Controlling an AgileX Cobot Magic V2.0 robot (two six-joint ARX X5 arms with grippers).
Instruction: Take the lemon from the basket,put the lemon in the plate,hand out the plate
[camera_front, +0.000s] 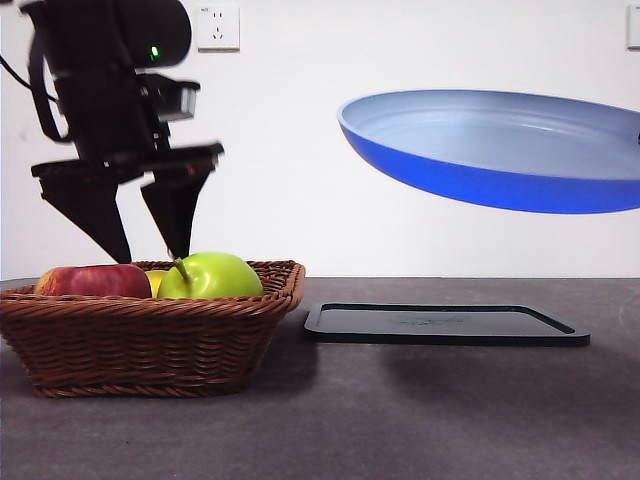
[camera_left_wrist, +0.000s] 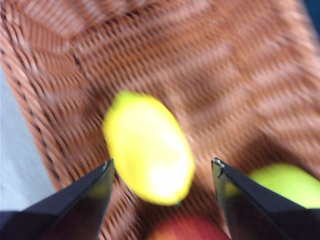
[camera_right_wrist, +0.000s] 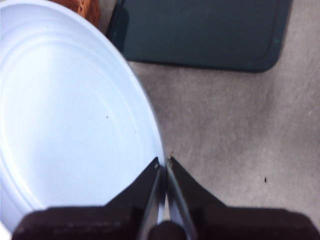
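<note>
Woven brown wicker fills your foreground: the basket (camera_front: 150, 330), with its braided rim, holds a red apple (camera_front: 92, 280), a glossy green apple (camera_front: 212, 276) and the smooth yellow oval lemon (camera_left_wrist: 148, 147). Your left gripper (camera_front: 152, 250) hangs just above the basket, jaws spread wide either side of the lemon, not touching it. Beside the basket lies a flat black tray (camera_front: 445, 324). Above that tray your right gripper (camera_right_wrist: 164, 162) pinches the rim of the matte light-blue plate (camera_front: 500, 145), held aloft and tilted.
</note>
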